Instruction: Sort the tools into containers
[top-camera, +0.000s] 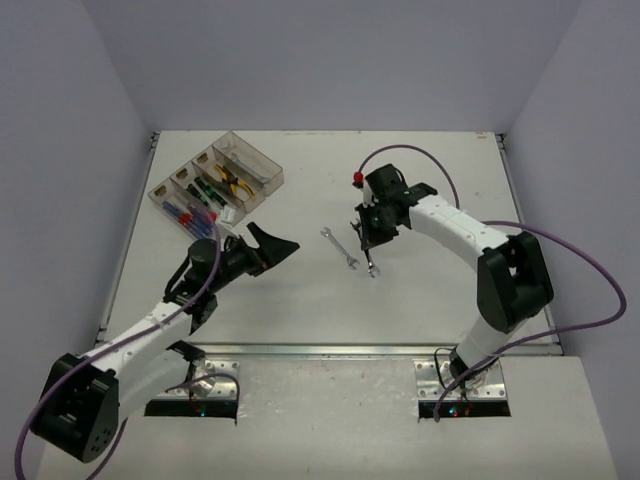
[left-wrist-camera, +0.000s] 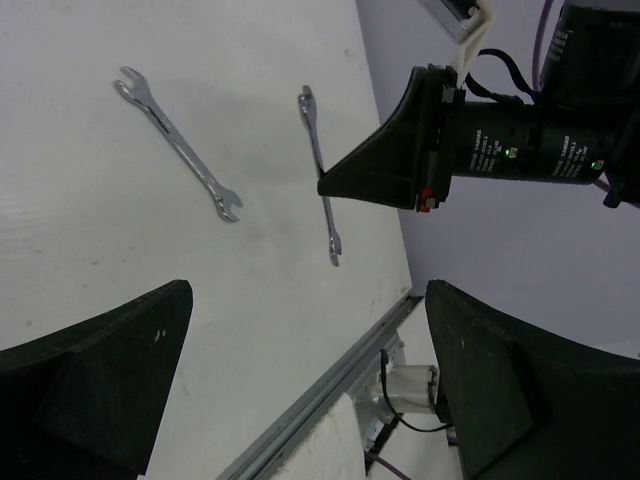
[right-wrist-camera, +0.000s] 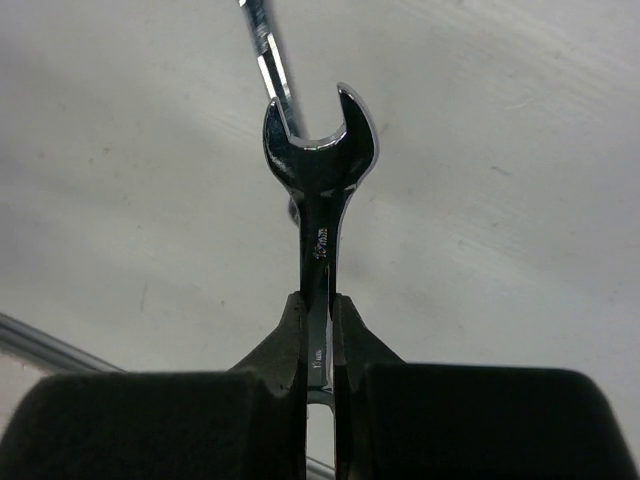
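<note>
**Item: flat wrench in right gripper, mid-table**

- Right gripper (right-wrist-camera: 318, 305): we record its fingers pressed together on the shank of a silver open-ended wrench (right-wrist-camera: 320, 160). The forked head sticks out past the fingertips. We find it right of the table's (top-camera: 300, 320) centre; whether it is clear of the surface we cannot tell.
- Second wrench (top-camera: 340, 248): silver, lying flat and loose on the table, just left of the held one. It is set on a diagonal and nothing touches it.
- Left gripper (top-camera: 275, 236): we note jaws spread wide with nothing between them. It hangs between the containers and the loose wrench, pointing toward the wrenches.
- Containers (top-camera: 270, 180): clear joined bins in a slanted row at the far left of the table.
  - Yellow-black pliers (top-camera: 232, 180) lie in one bin.
  - Green-black screwdrivers (top-camera: 205, 190) lie in the next.
  - Red and blue screwdrivers (top-camera: 185, 210) lie in the nearest
</note>
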